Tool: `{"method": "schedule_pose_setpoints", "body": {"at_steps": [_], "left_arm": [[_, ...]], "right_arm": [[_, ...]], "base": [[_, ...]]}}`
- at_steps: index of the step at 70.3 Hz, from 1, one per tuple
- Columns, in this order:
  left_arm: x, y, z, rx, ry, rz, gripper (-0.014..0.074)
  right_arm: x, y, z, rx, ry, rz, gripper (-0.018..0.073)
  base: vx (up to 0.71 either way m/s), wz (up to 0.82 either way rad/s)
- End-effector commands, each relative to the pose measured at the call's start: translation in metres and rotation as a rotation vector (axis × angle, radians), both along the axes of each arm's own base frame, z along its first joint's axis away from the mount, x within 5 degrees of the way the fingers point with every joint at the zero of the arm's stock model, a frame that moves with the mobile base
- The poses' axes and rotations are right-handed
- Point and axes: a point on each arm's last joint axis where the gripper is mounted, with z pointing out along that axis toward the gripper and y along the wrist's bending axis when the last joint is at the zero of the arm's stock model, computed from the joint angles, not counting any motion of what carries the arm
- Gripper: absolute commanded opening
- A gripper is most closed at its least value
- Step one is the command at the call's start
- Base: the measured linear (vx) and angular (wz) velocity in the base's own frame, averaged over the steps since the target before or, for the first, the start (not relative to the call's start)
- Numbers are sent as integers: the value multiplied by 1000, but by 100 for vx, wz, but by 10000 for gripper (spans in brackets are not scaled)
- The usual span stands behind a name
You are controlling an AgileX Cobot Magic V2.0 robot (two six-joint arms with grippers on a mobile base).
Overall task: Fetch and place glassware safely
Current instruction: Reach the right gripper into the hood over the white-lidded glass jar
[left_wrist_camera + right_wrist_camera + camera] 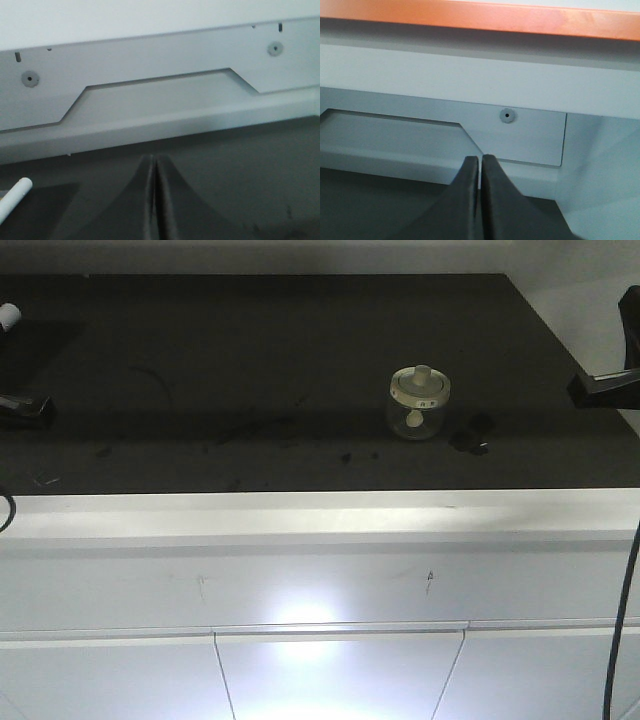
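The glassware (420, 402), a short clear jar with an off-white knobbed lid, stood upright on the dark bench (250, 360). Small dark scraps (470, 433) lay just right of the jar. The left end effector (154, 161) sat well left of the jar, jaws pressed together on nothing. The right end effector (480, 160), off to the jar's right, was likewise closed and empty. A white cylinder (15, 195) lay far left of the jar.
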Motion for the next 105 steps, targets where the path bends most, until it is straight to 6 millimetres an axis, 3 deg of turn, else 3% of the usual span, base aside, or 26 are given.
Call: {"method": "schedule_pose_setpoints", "body": {"at_steps": [1, 15, 28, 48, 64, 80, 91, 99, 105], "left_arm": [[-16, -1, 27, -36, -69, -13, -7], [-46, 1, 40, 5, -13, 4, -7], [-74, 3, 45, 24, 2, 23, -7], [-112, 3, -2, 25, 29, 7, -7], [-128, 2, -25, 26, 48, -7, -7], [-128, 2, -25, 26, 49, -6, -7], [-128, 2, -25, 26, 49, -6, -7], [-128, 2, -25, 26, 49, -6, -7], [-128, 2, -25, 26, 49, -6, -7]], "right_arm": [[-11, 2, 24, -9, -77, 27, -3], [-21, 11, 24, -8, 13, 125, -3], [-32, 16, 13, -21, 69, 177, -1], [-49, 18, -7, -19, 151, 166, -2], [-48, 38, -17, -49, 222, 237, -2], [-33, 41, -29, -38, 278, 250, -2], [-11, 43, -26, -36, 290, 252, 13], [12, 45, -23, -36, 294, 252, 89], [32, 46, -24, -35, 306, 253, 200]], "base": [[0, 0], [0, 0], [0, 0], [0, 0], [0, 0], [0, 0], [0, 0], [0, 0], [0, 0]]}}
